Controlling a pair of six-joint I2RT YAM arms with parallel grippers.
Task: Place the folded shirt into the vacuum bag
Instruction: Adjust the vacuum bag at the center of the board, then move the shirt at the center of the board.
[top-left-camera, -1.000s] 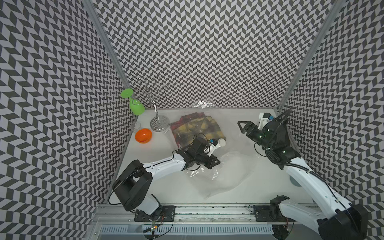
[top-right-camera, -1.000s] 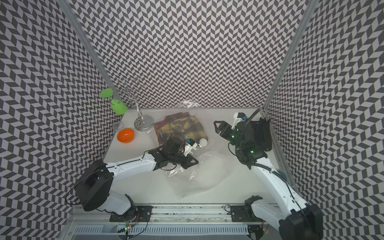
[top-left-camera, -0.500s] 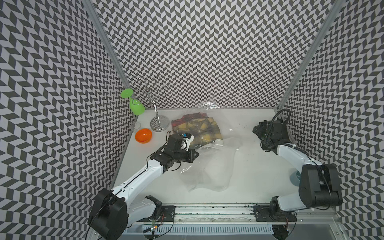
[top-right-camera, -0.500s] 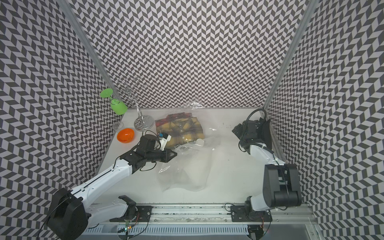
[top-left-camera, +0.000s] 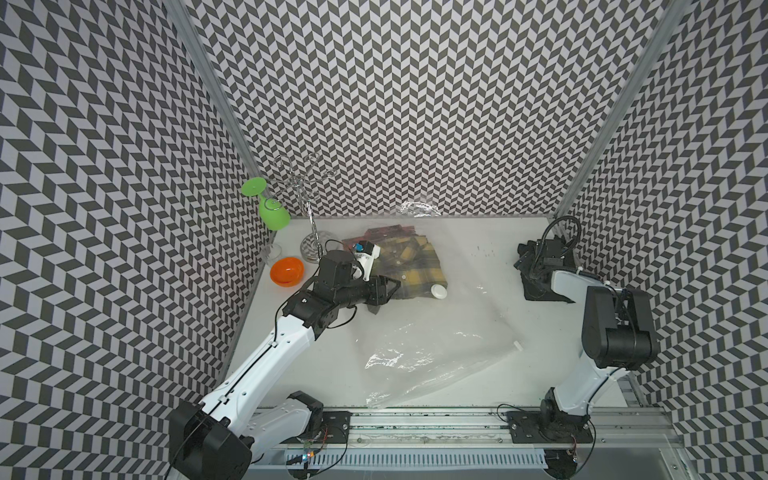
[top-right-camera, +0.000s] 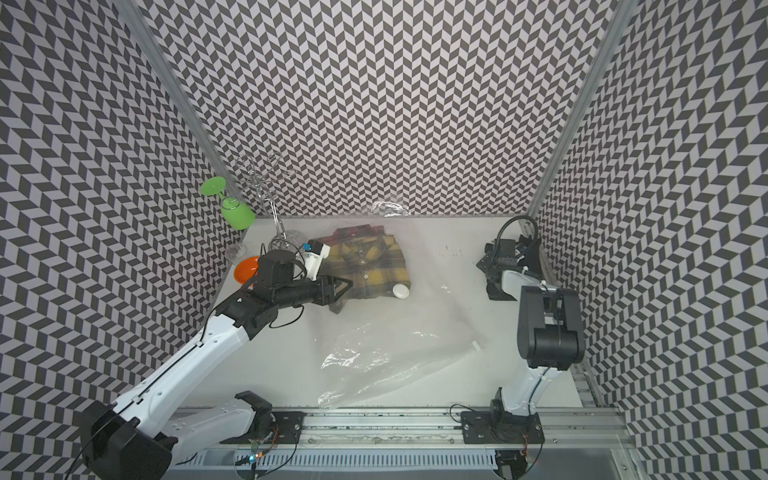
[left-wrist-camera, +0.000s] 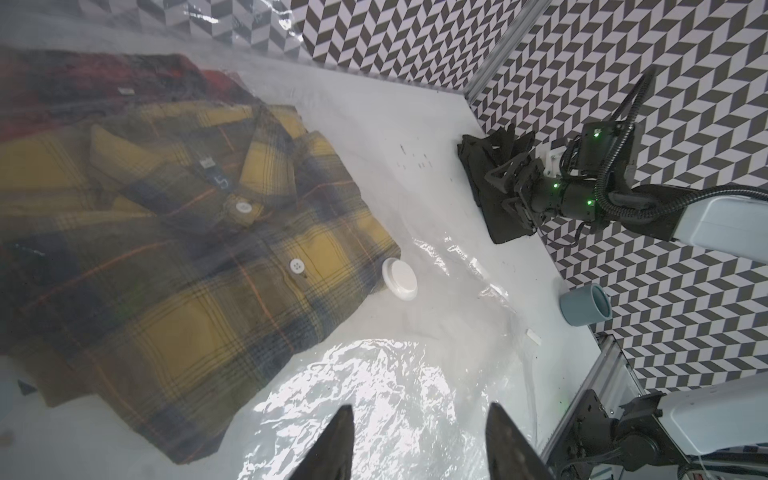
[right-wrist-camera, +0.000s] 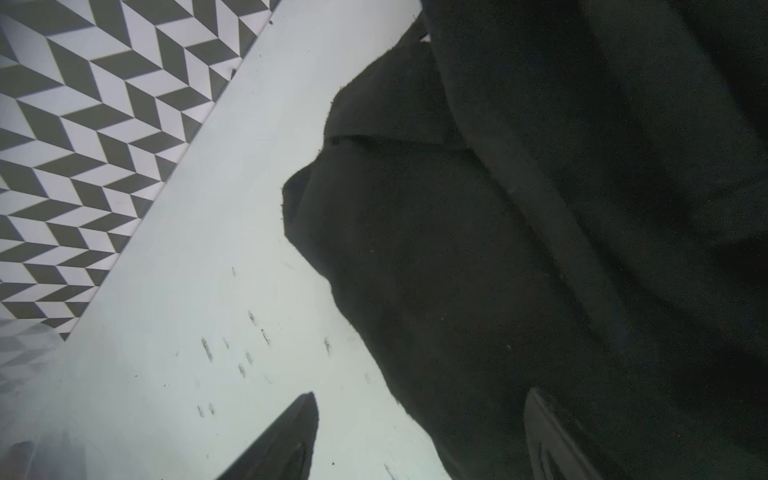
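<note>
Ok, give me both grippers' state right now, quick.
Left gripper: open, fingers apart above the vacuum bag, holding nothing.
Right gripper: open, fingers straddling the black folded shirt's edge, not closed on it.

The white table (top-left-camera: 332, 374) carries a clear vacuum bag (top-left-camera: 436, 345) across its middle, a plaid shirt (top-left-camera: 411, 266) under the plastic at its far end, a black shirt (top-left-camera: 536, 286) near the right wall, and an orange bowl (top-left-camera: 286, 271), wire rack (top-left-camera: 309, 251) and glass (top-left-camera: 272, 251) far left.

No legible text except an S at the plaid shirt's collar
</note>
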